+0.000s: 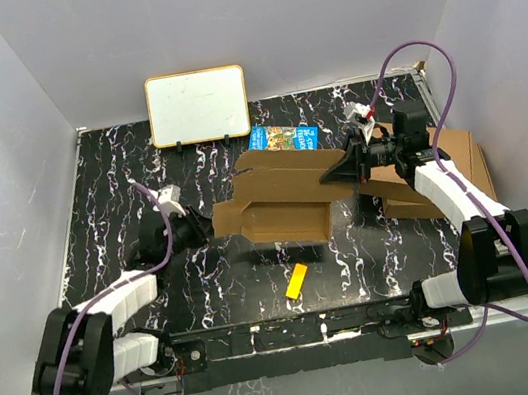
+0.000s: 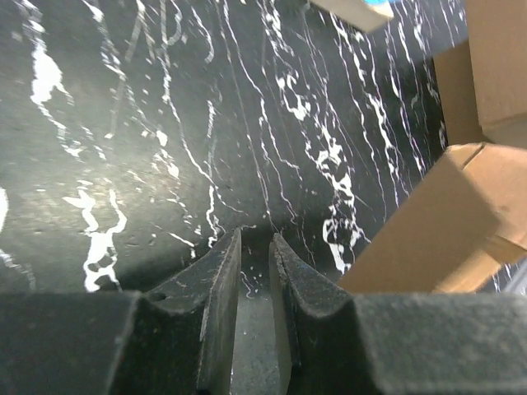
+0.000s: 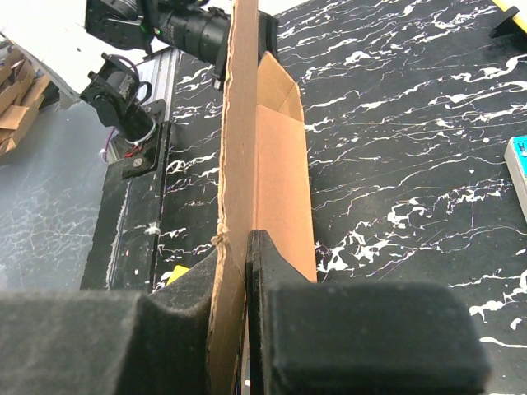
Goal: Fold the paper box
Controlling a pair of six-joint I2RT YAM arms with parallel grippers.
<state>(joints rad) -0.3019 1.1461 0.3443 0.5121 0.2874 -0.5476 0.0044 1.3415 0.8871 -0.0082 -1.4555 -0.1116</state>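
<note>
Half-folded paper box (image 1: 280, 200) is held up above the middle of the desk (image 1: 119, 181), one right-hand panel pinched on edge in the right claw (image 3: 247, 243). The left claw (image 2: 255, 239) hovers just beside the box's left end, narrowly apart and empty. The thin cardboard looks light and stiff but easily creased, so it is likely best gripped at flap edges.

Left gripper (image 2: 255, 239) low above the marbled table (image 2: 123, 123).
Its fingers (image 2: 221, 280) stood slightly apart, empty; the paper box (image 2: 436, 222) was at the frame's right.
</note>
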